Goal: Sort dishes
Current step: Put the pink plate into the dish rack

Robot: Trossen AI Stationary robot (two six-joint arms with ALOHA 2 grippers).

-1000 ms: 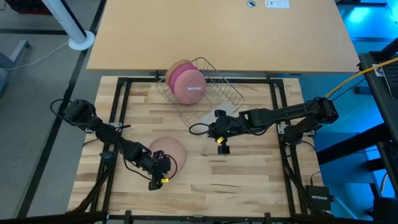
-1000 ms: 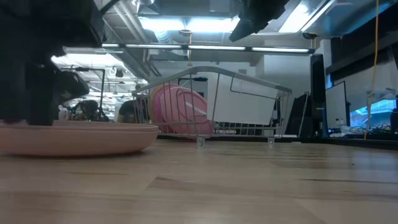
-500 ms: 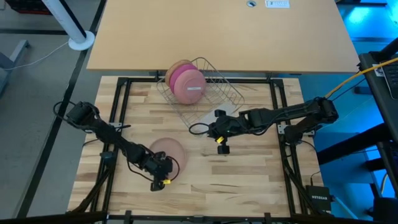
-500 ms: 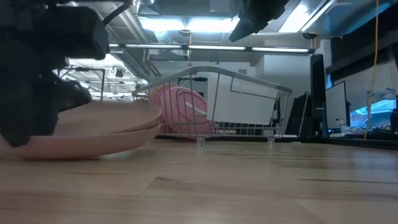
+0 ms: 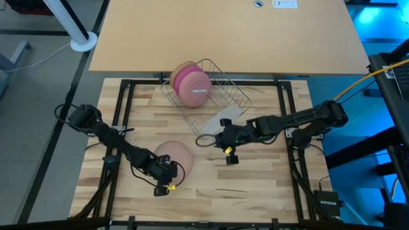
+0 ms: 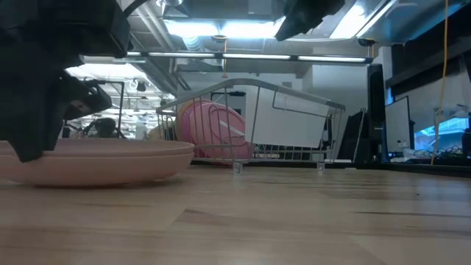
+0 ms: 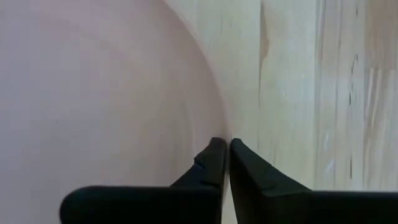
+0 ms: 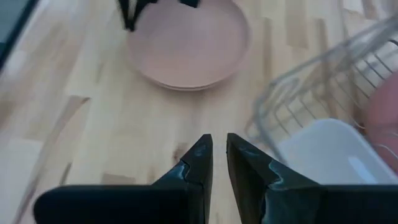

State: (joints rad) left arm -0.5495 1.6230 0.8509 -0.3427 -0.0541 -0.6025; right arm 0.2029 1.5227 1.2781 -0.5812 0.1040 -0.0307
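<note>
The pale pink plate (image 5: 171, 155) is pinched at its rim by the left gripper (image 5: 165, 177); the right gripper (image 5: 228, 151) is held slightly open, empty, above the desk (image 5: 255, 179).

Even, bright overhead light fills the scene; long ceiling strip lamps (image 6: 221, 28) glare in the low view. Blue light washes the floor beyond the right gripper (image 5: 228, 152). Its wrist view is softly blurred throughout.
</note>
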